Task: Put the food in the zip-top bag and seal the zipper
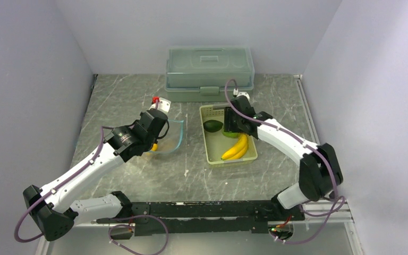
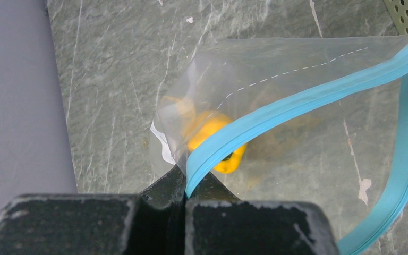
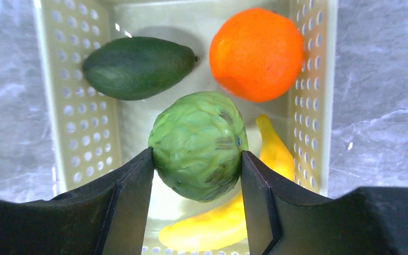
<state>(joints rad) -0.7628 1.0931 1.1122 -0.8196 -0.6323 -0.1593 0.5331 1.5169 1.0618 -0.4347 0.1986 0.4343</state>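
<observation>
— Grey marbled stone is seen as the bench (image 1: 138, 98), and it is closed in by pale plain walls (image 1: 32, 79). What is held by the left jaws?

— The left jaws are pressed together on the thin teal-blue zipper strip (image 2: 297, 101), at one corner of the clear floppy zip-top bag (image 2: 297, 58). The bag's mouth is held agape, and the bag is held up over the bench to the left of the basket.

— Is anything found inside it?

— A small yellow toy pepper (image 2: 212, 135) is seen through the plastic, close to the pinched corner.

— And the right jaws?

— The right jaws are positioned inside the pale green perforated basket (image 3: 69, 106). They are set against both sides of the light green round fruit (image 3: 199, 143), which is pinched between them.

— What else is kept in the basket?

— A dark green avocado (image 3: 138, 66) and an orange ball (image 3: 257, 53) are laid side by side beyond the fruit. Yellow bananas (image 3: 218, 226) are laid beside and beneath it.

— What is placed behind?

— A large translucent green lidded box (image 1: 210, 69) is stood against the back wall, just behind the basket.
</observation>
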